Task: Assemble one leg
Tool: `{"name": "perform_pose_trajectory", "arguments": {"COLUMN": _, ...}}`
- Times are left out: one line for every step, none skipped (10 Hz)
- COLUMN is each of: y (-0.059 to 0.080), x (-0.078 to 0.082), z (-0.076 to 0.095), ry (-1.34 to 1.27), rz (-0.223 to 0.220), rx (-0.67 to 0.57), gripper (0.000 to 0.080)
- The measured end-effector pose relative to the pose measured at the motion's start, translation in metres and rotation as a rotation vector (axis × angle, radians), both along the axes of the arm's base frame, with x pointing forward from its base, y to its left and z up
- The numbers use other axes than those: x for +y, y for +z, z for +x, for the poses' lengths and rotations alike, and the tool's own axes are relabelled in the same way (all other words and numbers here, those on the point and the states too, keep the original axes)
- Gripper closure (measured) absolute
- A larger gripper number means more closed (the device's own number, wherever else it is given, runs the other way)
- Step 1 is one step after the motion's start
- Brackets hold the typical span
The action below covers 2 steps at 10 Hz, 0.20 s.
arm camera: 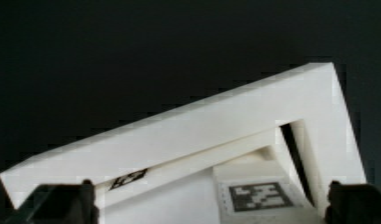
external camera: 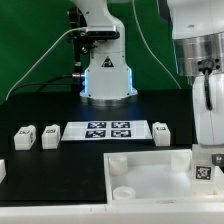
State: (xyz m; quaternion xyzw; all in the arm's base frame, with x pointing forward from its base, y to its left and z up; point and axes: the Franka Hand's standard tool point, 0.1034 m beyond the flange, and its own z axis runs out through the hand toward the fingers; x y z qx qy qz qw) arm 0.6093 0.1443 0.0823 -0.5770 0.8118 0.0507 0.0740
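Black table (external camera: 60, 170) under green backdrop; gripper (arm camera: 205, 205) fingers (arm camera: 62, 205) spread above tray corner (arm camera: 222, 120); leg (arm camera: 258, 190) inside tray, tag face up, long axis unclear; other blocks (external camera: 25, 138) beside marker board (external camera: 107, 130).

Green backdrop (external camera: 30, 40) behind a black table (external camera: 60, 165); lighting seems even.
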Motion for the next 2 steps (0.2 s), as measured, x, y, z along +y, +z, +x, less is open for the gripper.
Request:
{"name": "perform_pose_trajectory", "arguments": {"y": -0.0002, "x": 0.0000, "z": -0.0001, "ry": 0.000, "rz": 0.000, "rx": 0.000, "gripper": 0.0151}}
{"name": "perform_pose_trajectory", "arguments": {"y": -0.0004, "x": -0.0001, "z": -0.0001, "ry": 0.000, "rz": 0.000, "rx": 0.001, "gripper": 0.0151}}
